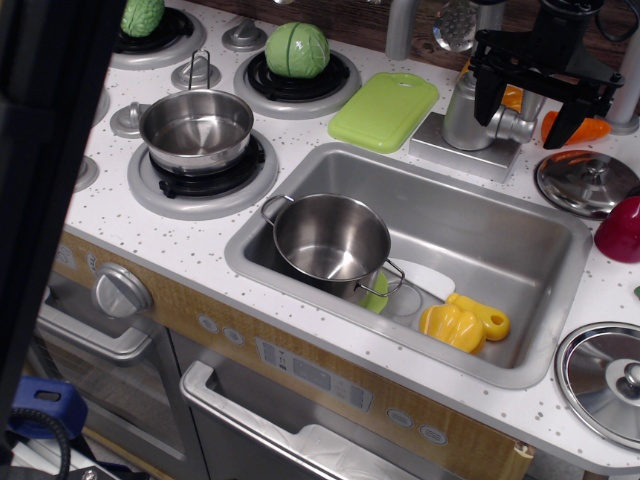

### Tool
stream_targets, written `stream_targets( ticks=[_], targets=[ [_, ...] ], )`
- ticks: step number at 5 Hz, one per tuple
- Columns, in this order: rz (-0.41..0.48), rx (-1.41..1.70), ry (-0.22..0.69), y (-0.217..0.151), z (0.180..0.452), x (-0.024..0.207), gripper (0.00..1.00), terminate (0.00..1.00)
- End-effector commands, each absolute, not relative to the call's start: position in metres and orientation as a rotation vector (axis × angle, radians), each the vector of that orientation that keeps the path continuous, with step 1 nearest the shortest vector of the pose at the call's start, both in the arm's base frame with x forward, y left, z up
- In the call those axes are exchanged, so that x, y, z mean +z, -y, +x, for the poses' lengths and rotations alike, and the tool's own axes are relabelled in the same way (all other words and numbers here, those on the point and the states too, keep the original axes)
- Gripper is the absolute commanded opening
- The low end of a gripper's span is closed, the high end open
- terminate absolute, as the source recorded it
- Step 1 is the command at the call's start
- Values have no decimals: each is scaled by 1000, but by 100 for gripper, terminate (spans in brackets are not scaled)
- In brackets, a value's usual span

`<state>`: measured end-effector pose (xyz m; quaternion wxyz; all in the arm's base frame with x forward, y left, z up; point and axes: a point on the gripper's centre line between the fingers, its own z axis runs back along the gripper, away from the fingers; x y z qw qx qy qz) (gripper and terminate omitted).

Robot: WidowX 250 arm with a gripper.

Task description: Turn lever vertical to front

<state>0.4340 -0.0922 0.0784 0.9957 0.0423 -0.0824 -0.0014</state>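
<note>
The tap's cylindrical metal body [463, 112] stands on a grey base behind the sink [500, 235]. The lever [516, 125] shows as a short silver stub sticking out to the right of the body; its paddle end is partly hidden by my gripper. My black gripper [522, 128] hangs over the tap from the top right. Its jaws stand open, with one fingertip [486, 108] left of the lever and the other to its right. Whether the fingers touch the lever cannot be told.
A steel pot [330, 240] and a yellow toy [465, 325] lie in the sink. A green cutting board [385, 110] lies left of the tap. A pot [197, 130] and a cabbage [297, 48] sit on burners. Lids [590, 180] and a red object [622, 230] are on the right.
</note>
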Motion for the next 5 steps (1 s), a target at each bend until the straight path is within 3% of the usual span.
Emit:
stream_targets(
  ticks=[1,2,5],
  targets=[
    [85,-3,165,92,434,78,100,0],
    [114,9,185,94,442,92,100,0],
    [107,5,421,106,465,122,100,0]
  ],
)
